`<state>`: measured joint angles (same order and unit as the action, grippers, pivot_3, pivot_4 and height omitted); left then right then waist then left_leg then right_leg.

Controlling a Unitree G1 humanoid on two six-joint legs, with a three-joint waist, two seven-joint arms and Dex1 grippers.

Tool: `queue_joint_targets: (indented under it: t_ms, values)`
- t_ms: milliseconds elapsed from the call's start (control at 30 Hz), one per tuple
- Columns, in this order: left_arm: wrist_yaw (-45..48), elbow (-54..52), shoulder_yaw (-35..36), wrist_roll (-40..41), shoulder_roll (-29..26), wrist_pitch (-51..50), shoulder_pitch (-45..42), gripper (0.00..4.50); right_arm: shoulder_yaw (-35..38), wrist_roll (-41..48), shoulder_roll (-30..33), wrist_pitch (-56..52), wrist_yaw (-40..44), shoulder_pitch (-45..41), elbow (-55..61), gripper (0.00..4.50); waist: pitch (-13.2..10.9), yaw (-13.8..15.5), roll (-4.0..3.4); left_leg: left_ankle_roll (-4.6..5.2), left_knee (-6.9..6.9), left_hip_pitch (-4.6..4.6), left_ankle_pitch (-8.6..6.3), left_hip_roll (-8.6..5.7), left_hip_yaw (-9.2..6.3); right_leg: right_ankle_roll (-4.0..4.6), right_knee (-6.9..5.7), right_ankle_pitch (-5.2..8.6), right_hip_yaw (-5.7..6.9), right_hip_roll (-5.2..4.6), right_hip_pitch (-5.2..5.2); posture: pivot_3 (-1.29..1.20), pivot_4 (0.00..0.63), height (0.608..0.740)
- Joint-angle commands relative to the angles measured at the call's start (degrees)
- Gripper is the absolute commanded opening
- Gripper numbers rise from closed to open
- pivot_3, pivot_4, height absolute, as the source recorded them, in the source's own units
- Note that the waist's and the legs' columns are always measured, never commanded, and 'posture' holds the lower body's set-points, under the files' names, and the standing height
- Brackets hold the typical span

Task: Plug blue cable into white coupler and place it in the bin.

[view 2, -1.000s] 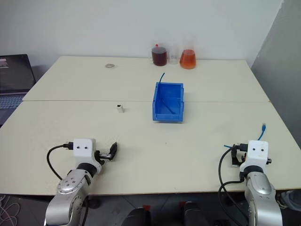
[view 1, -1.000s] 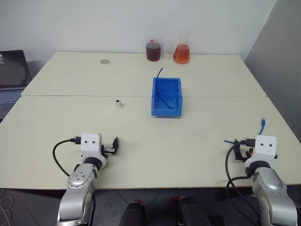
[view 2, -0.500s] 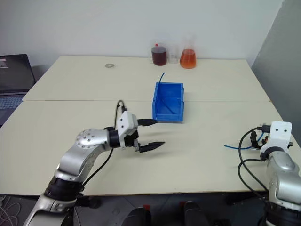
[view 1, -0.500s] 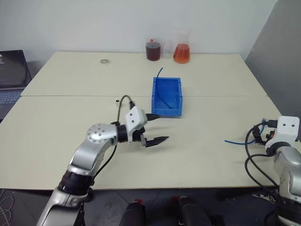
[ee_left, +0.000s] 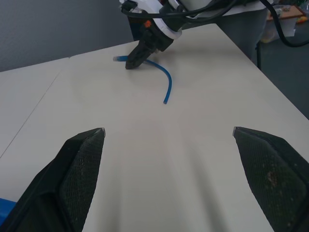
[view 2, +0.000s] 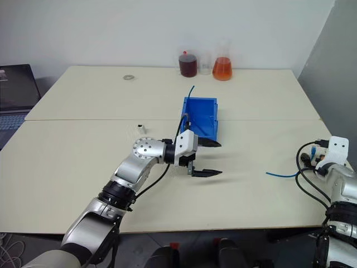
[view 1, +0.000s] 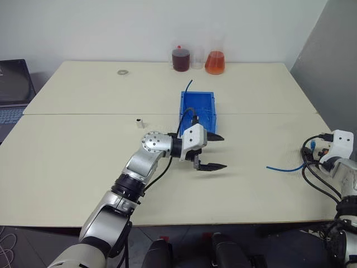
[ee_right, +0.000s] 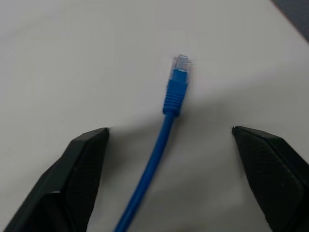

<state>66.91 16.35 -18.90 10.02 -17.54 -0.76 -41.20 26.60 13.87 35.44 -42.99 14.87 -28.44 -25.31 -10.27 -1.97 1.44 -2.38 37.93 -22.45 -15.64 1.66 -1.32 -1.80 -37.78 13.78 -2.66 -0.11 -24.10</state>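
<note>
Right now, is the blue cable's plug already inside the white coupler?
No, the blue cable lies bare-plugged between the right gripper's fingers, while the white coupler stands far off.

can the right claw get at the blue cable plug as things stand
Probably yes: the right claw stands open with the blue cable lying between its fingers, plug just ahead on bare table, nothing in between.

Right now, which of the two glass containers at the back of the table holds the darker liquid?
The bottle with the red cap, holding dark brown-red liquid. It stands to the left of the cone-shaped flask, whose liquid is bright orange.
</note>
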Motion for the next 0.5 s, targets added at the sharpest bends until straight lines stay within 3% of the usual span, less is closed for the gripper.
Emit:
queue_joint_targets:
  t_ms: [33,367,500]
  values:
    - [-0.1,-2.3,0.1,-0.3,0.4,0.9,0.0,4.50,1.8,2.2,-0.1,-1.3,-0.7,-1.7,-1.8,3.06,0.0,0.0,0.00,0.00,0.00,0.00,0.00,0.00,-0.01,-0.02,0.00,0.00,0.01,0.00,0.01,0.00,0.150,0.740]
    - [-2.0,-2.3,1.5,-0.6,0.0,0.2,-0.6,4.50,1.3,3.1,-2.0,-6.6,-2.3,1.3,4.2,0.70,0.0,0.0,0.00,0.00,0.01,0.01,0.00,0.01,-0.01,-0.03,-0.02,-0.01,0.00,0.00,0.01,0.00,0.150,0.740]
    - [-2.1,-2.2,1.6,-0.6,0.0,0.1,-0.7,4.50,1.6,3.5,-3.5,-8.8,-3.7,2.4,7.8,0.02,0.0,0.0,-0.01,0.00,0.02,0.02,0.00,0.01,-0.02,-0.04,-0.04,0.00,0.00,0.02,0.01,0.00,0.150,0.740]
